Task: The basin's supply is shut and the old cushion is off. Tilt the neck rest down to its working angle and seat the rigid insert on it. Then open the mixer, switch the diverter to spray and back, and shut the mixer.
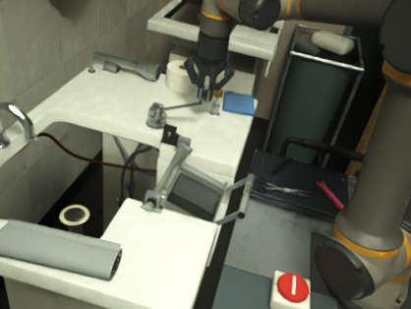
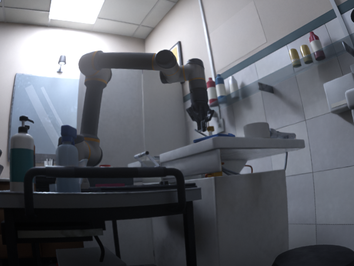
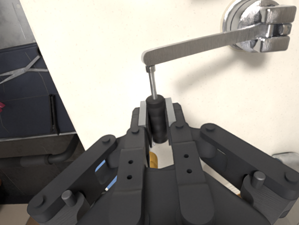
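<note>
On the white basin deck stands the chrome mixer (image 1: 156, 116) with its long flat lever (image 3: 190, 46) reaching toward me. At the lever's tip a thin pin carries a black knob (image 3: 156, 117). My gripper (image 3: 155, 107) is closed around that black knob, directly above the deck's right part (image 1: 206, 93). A small diverter with a gold knob on a chrome base (image 1: 215, 105) stands just right of my fingers. The hinged neck rest (image 1: 194, 189) hangs tilted at the basin's front edge. The grey rigid insert (image 1: 56, 248) lies on the near white ledge.
The black basin bowl (image 1: 73, 197) with its drain (image 1: 74, 214) lies left. A blue cloth (image 1: 239, 104), a white roll (image 1: 180, 76) and a hand spray (image 1: 129, 65) sit on the deck. A tray with scissors (image 1: 287, 189) and a red button (image 1: 290, 287) lie right.
</note>
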